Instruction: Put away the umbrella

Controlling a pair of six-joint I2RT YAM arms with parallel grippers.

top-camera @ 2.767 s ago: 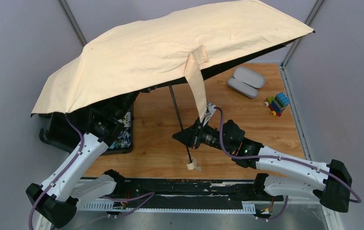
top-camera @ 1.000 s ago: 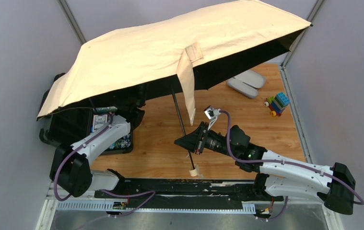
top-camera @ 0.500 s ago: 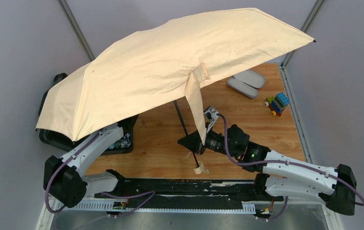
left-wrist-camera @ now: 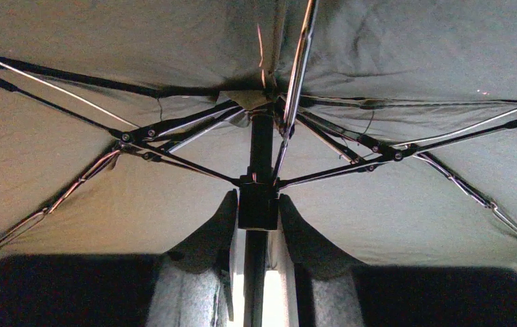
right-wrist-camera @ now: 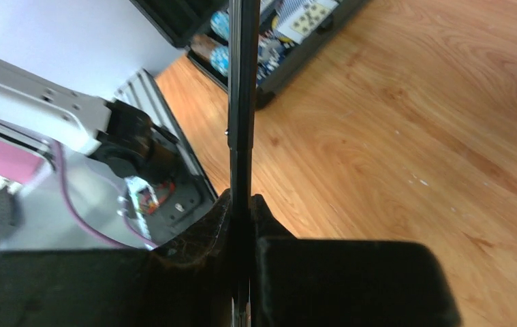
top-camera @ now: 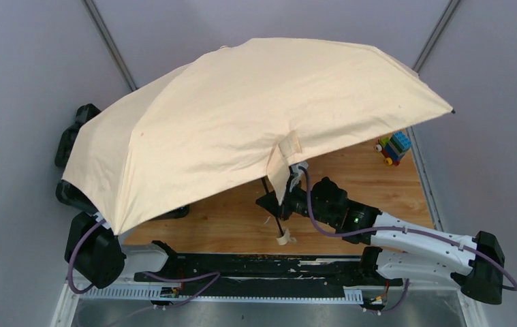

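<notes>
Open beige umbrella [top-camera: 242, 116] spread above the bench [top-camera: 357, 174], its black shaft [right-wrist-camera: 243, 102] clamped in the closed right claw [right-wrist-camera: 242, 204], left claw [left-wrist-camera: 257, 199] slightly parted around its runner [left-wrist-camera: 257, 212]; a black tray [right-wrist-camera: 303, 51] holds small printed items [right-wrist-camera: 304, 9].

The top view is bright and even, dim beneath the umbrella [left-wrist-camera: 392, 204], with both wrist foregrounds blurred.

beige umbrella [top-camera: 242, 116], black shaft [right-wrist-camera: 243, 102], tan table [right-wrist-camera: 412, 136]
</notes>
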